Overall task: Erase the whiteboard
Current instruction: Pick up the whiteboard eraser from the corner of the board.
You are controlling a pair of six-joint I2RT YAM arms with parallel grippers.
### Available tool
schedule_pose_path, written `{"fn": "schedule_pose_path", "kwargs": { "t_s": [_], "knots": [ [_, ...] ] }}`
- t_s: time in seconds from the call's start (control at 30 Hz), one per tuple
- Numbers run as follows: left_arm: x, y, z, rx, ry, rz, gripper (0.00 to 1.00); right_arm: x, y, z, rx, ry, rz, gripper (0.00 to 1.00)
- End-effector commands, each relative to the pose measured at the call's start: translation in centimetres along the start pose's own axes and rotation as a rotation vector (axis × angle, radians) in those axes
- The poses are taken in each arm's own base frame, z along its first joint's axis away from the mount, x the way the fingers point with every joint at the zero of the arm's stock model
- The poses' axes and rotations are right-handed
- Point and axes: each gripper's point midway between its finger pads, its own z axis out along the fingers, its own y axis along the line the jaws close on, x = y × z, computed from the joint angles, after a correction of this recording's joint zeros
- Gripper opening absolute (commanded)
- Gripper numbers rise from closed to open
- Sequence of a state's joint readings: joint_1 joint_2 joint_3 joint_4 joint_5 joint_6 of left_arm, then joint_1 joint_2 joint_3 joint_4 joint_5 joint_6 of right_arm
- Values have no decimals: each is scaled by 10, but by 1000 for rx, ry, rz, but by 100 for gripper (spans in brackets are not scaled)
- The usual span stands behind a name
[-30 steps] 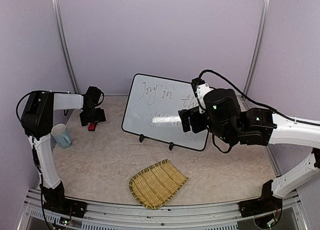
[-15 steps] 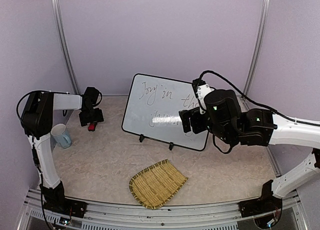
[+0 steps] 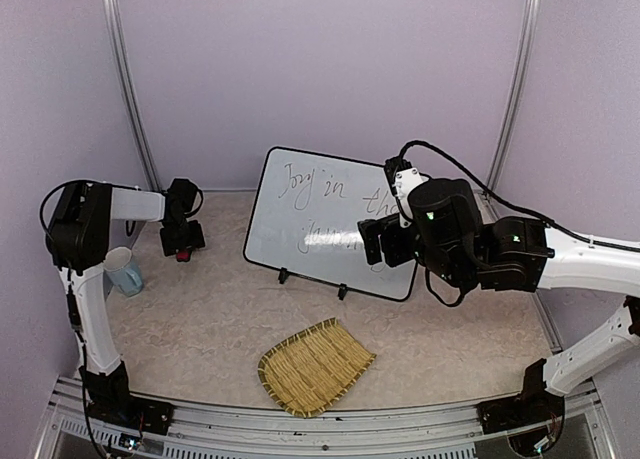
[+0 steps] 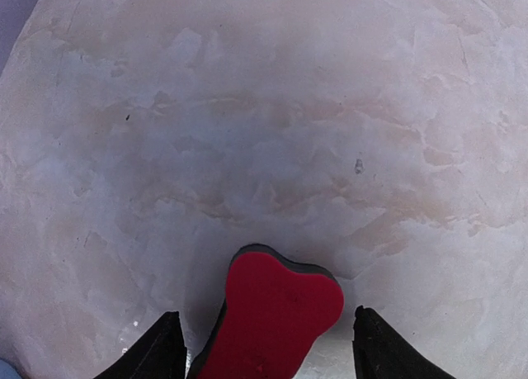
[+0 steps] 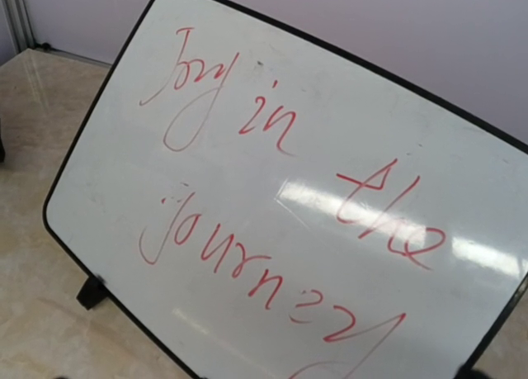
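Note:
The whiteboard (image 3: 320,214) stands tilted on two small black feet at the back centre, with handwriting "Joy in the journey" on it. It fills the right wrist view (image 5: 272,172), where the writing is red. A red bone-shaped eraser with a dark underside (image 4: 272,317) lies on the table at the left (image 3: 182,255). My left gripper (image 4: 268,350) is open right over it, one finger on each side, with gaps. In the top view the left gripper (image 3: 182,241) is low over the eraser. My right gripper (image 3: 372,241) hangs close in front of the board's right half; its fingers are open.
A pale blue mug (image 3: 123,271) stands at the far left beside the left arm. A woven straw mat (image 3: 315,366) lies at the front centre. Purple walls close in the back and sides.
My left gripper has dropped slightly toward the eraser. The right arm and the board have not moved.

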State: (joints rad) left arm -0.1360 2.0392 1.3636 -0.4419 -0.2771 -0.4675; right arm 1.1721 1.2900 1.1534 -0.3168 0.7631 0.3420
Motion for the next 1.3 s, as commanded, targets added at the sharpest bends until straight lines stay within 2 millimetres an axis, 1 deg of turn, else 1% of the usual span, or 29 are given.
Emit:
{"fn": "schedule_pose_path", "kwargs": {
  "t_s": [0.0, 0.2, 0.3, 0.43, 0.63, 0.93, 1.27],
  "knots": [
    [0, -1, 6, 11, 4, -13, 65, -1, -4, -2, 5, -2, 18, 100],
    [1, 1, 5, 11, 0, -22, 58, 1, -1, 1, 2, 5, 13, 100],
    [5, 0, 7, 22, 6, -25, 49, 2, 1, 2, 0, 8, 6, 100],
    [9, -2, 9, 29, 15, -27, 42, 1, 3, 4, -2, 11, -1, 100],
    [5, 1, 5, 19, 2, -33, 41, 2, 6, 7, -3, 16, -16, 100],
    [-6, 1, -6, 26, -37, -51, 48, 3, 8, 10, -3, 23, -31, 100],
    [-6, 1, -6, 34, -45, -50, 46, 11, 12, 15, -6, 42, -41, 100]
  ]
}}
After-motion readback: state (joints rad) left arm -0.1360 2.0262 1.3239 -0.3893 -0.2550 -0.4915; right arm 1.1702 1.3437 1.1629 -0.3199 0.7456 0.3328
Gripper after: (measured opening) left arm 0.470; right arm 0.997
